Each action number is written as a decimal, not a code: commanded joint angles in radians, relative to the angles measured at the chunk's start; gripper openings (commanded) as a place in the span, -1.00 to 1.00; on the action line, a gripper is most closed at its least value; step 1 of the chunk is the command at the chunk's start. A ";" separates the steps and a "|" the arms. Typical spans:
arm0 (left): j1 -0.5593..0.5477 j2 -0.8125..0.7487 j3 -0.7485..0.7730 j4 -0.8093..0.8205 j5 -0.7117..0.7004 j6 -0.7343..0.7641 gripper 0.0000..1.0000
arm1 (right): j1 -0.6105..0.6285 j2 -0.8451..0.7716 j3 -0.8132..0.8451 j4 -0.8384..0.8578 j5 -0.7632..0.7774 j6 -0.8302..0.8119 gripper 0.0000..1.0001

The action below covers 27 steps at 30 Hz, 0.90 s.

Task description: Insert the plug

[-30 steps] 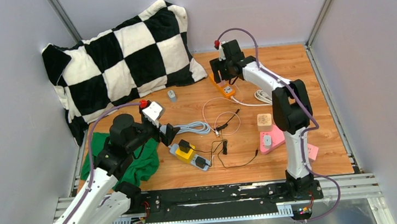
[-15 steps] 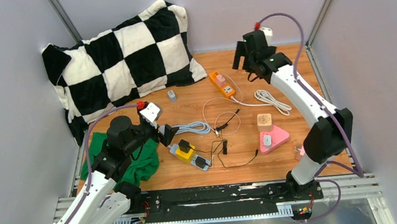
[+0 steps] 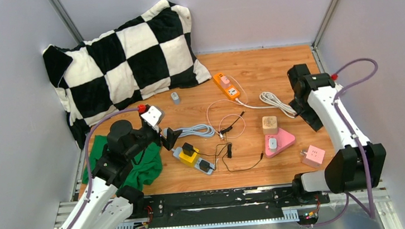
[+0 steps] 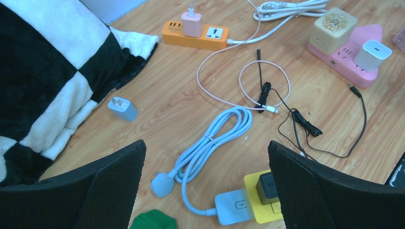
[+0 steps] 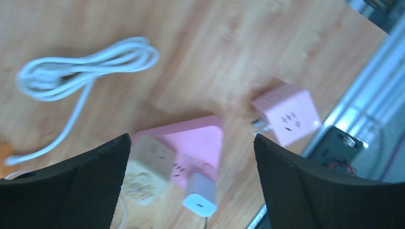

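Pink plug: seated upright in orange power strip, far centre of wooden surface, beside checkered pillow.
Left pincer: wide open, empty, over blue cable coil.
Right pincer: wide open, empty, above pink triangular socket.

Before the left pincer a pale blue cable lay on the honey-brown wood-grain table. A yellow socket block with a black plug sat close on its right, an orange power strip bearing a pink charger farther ahead, and a black-and-white chequered pillow off to its left. Under the right pincer were a pink triangular socket base, a white charger, a pink cube and a white cable.
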 commanded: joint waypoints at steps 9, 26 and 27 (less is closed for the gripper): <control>-0.053 0.003 -0.008 0.001 0.007 0.015 1.00 | -0.213 -0.067 -0.224 -0.097 0.070 0.181 0.99; -0.061 0.039 -0.013 -0.008 -0.004 0.025 1.00 | -0.273 -0.039 -0.361 0.111 0.053 0.065 1.00; -0.061 0.042 -0.013 -0.007 -0.004 0.025 1.00 | -0.273 -0.038 -0.373 0.118 0.049 0.062 1.00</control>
